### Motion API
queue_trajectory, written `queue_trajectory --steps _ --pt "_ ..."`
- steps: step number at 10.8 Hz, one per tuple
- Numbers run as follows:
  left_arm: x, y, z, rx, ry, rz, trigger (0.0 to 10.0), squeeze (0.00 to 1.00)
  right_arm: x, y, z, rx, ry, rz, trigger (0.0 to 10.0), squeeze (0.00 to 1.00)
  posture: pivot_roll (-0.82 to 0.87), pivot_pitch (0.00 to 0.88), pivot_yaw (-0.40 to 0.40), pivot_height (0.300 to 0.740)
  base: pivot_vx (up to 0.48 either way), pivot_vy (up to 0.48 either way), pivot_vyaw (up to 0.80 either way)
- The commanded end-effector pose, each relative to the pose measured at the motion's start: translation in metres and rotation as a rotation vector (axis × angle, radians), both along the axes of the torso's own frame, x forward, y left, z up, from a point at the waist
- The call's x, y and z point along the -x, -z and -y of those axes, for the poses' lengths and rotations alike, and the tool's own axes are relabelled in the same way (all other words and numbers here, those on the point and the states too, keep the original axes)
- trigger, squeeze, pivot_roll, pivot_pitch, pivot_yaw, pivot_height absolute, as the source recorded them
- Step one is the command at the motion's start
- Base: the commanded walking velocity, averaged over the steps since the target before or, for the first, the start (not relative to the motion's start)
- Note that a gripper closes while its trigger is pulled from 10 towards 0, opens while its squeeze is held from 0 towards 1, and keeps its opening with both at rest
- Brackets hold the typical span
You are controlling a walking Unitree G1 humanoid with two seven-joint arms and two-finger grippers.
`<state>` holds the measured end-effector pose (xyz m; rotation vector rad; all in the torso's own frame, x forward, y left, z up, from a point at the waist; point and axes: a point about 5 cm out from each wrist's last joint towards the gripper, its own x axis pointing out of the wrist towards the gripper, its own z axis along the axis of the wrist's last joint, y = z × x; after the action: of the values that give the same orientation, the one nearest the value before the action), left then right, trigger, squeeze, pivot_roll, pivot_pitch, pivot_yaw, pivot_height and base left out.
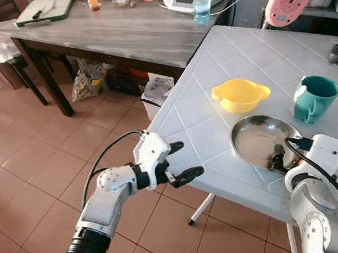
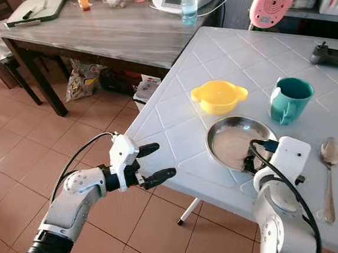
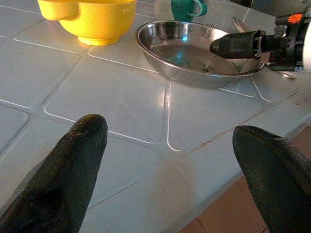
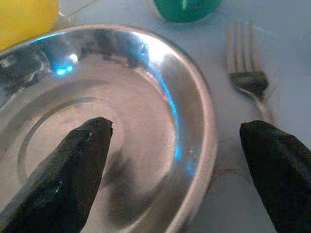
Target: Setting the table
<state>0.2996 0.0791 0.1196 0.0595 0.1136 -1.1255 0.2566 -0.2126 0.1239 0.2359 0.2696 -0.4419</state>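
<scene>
Slippage threatens: right gripper [image 4: 177, 170] fingers, spread astride the steel plate [image 1: 254, 144] rim, may skid it into the fork [image 4: 249, 80]; left gripper [image 1: 179, 160] gapes empty.

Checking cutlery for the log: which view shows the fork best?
The right wrist view: the fork lies in plain sight beside the steel plate, tines clear, between the open right gripper fingers. The left wrist view catches just its tines behind the plate. In the eye views the right arm covers that spot.
</scene>
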Motion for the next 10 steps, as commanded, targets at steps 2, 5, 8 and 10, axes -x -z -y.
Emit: queue_trajectory --steps 2,5,8,10 --pt "0.0007 -0.0039 0.0005 -0.002 0.011 0.016 10.0 0.00 -0.0092 -0.0004 -0.0068 -0.040 -0.026 0.009 10.0 0.00 -0.02 0.124 0.029 0.740 0.000 0.000 0.00" --pt "0.0003 -0.0071 0.0015 0.009 -0.001 0.026 10.0 0.00 -0.0140 -0.0029 -0.0137 -0.056 -0.037 0.011 0.0 0.00 -0.01 0.125 0.026 0.740 0.000 0.000 0.00" --pt "0.0005 -0.0075 0.0039 0.011 0.010 0.026 10.0 0.00 -0.0118 -0.0040 -0.0102 -0.098 0.021 -0.008 0.0 0.00 -0.01 0.123 0.025 0.740 0.000 0.000 0.00" --pt "0.0015 -0.0061 0.0053 0.008 0.018 0.024 10.0 0.00 -0.0069 0.0029 -0.0041 -0.155 0.077 -0.033 0.0 0.00 -0.02 0.122 0.029 0.740 0.000 0.000 0.00"
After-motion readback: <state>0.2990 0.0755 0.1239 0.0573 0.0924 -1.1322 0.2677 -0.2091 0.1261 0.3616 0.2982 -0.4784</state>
